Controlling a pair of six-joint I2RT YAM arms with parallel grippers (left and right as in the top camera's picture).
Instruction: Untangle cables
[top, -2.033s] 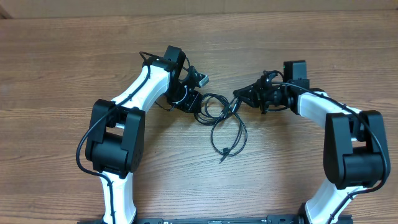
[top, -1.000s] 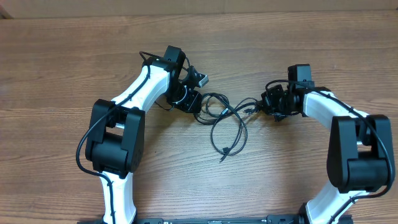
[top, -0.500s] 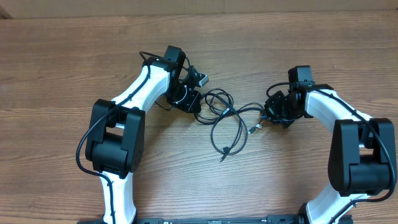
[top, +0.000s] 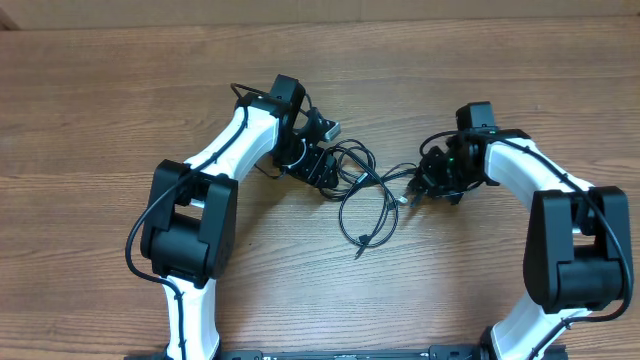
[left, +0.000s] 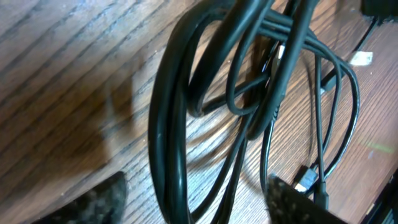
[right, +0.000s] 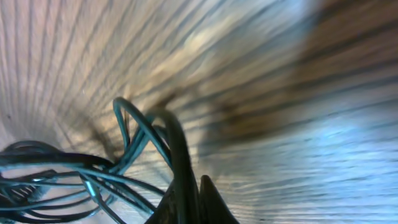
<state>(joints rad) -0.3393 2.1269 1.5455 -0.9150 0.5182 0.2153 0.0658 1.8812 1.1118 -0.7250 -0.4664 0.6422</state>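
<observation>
The cables (top: 362, 195) lie as a loose knot of loops on the table (top: 100, 100), at the centre of the overhead view, between the two arms. The left gripper (top: 322, 168) sits at the upper-left edge of the knot, released: in the left wrist view its fingers (left: 102, 199) stand wide apart, with several overlapping loops lying between them and none pinched. The right gripper (top: 415, 188) sits at the right edge of the knot, clenched. In the right wrist view one strand runs straight up out of the closed fingertips, so it appears to grasp a single cable close to a light plug (top: 403, 200). The step in hand is judged to be drawing one cable out of the knot. To do it well, hold the right grip firm and pull toward the right of the frame, low and slowly. Close the left fingers only on the loops that do not belong to the pulled strand, so that the knot is anchored rather than dragged along. If a crossing tightens, stop and feed in slack; do not pull harder. No container is in view: the cables rest directly on the wood.
</observation>
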